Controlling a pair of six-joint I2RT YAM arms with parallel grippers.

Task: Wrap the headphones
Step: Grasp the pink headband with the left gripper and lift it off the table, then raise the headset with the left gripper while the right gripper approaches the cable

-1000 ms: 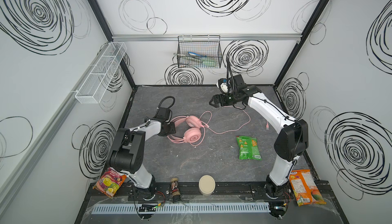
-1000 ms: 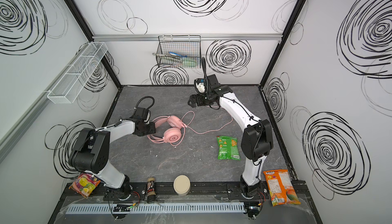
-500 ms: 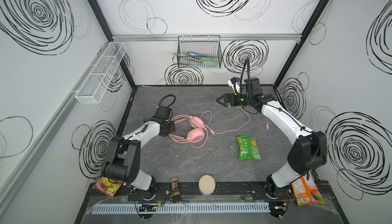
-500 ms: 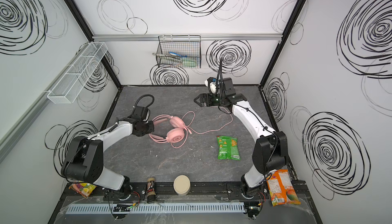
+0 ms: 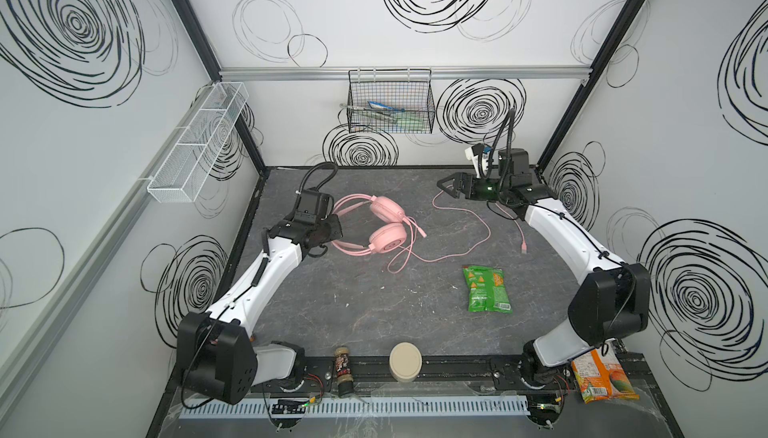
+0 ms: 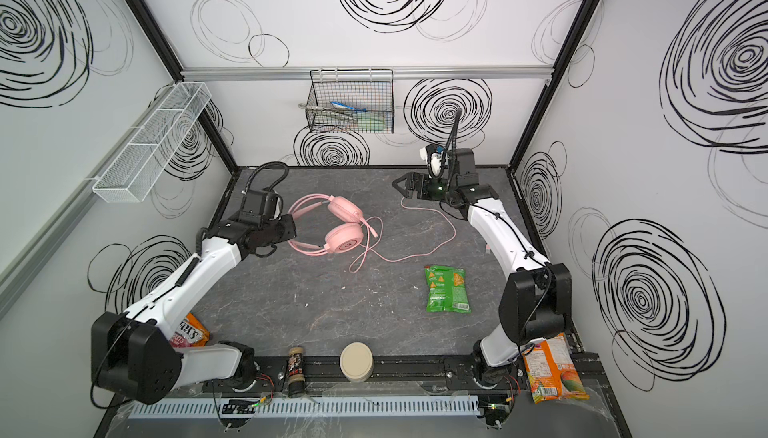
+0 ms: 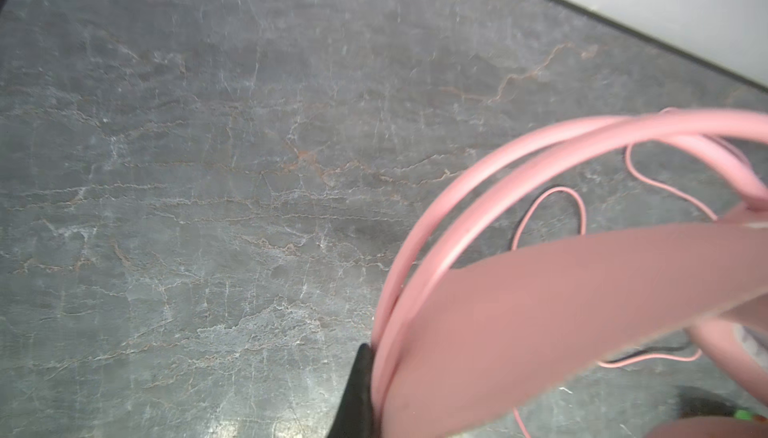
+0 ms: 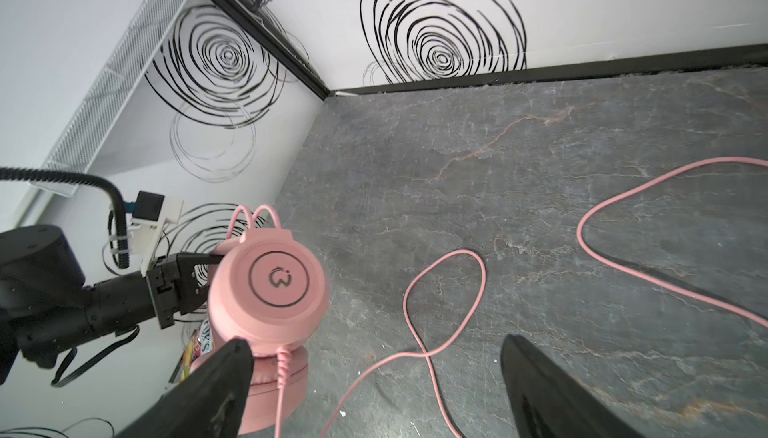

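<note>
Your left claw (image 5: 335, 229) is pressed together on the headband of the headphones (image 5: 388, 237), at the left-hand bend of the band. In the left wrist view one black finger (image 7: 358, 390) lies flat against the pink band (image 7: 540, 303); the other finger is hidden behind it.

The headphones are held up off the desk (image 5: 353, 311) by the left claw, left of centre in both top views. One earcup is nearer the back wall and the other in front of it, its round logo face turned up. From the right wrist view you see that logo face (image 8: 279, 278), with the left claw behind it.

Your right claw (image 5: 446, 186) is spread wide and holds nothing. It hangs near the back right of the desk, well apart from the headset. Its two dark fingers (image 8: 216, 386) frame bare desk and a loop of the cable (image 8: 484, 274). The thin pink cable trails loose from the earcups across the desk towards the right arm.
</note>
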